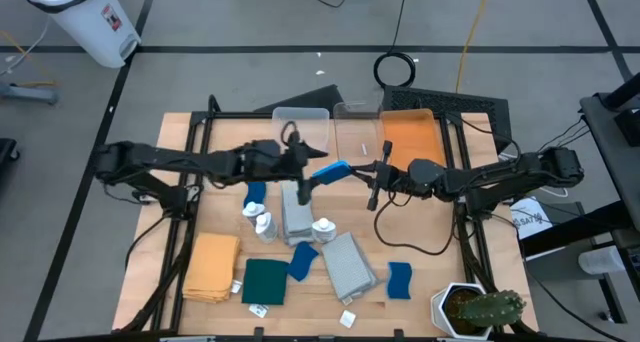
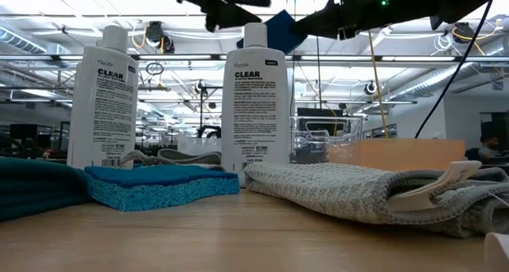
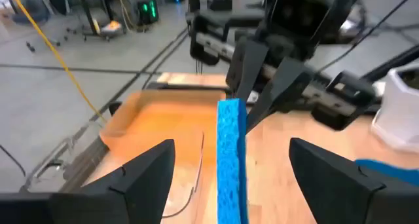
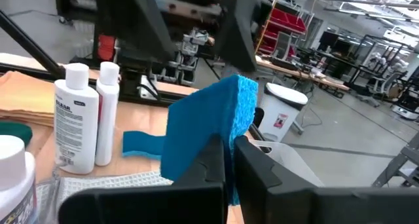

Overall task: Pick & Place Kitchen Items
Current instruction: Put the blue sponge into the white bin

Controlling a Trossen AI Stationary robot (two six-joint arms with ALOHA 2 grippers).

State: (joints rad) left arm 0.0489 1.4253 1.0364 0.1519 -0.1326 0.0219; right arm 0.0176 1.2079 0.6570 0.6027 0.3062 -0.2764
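Overhead, a handover looked in hand: the blue sponge [image 1: 331,170] hung in the air between both arms, pinched by the right gripper [image 1: 372,174], while the left gripper [image 1: 312,168] stood open around its other end.

Left wrist view: the orange tray [image 3: 157,122] looked empty.

Next, I judge, the left arm must carry it to a bin.
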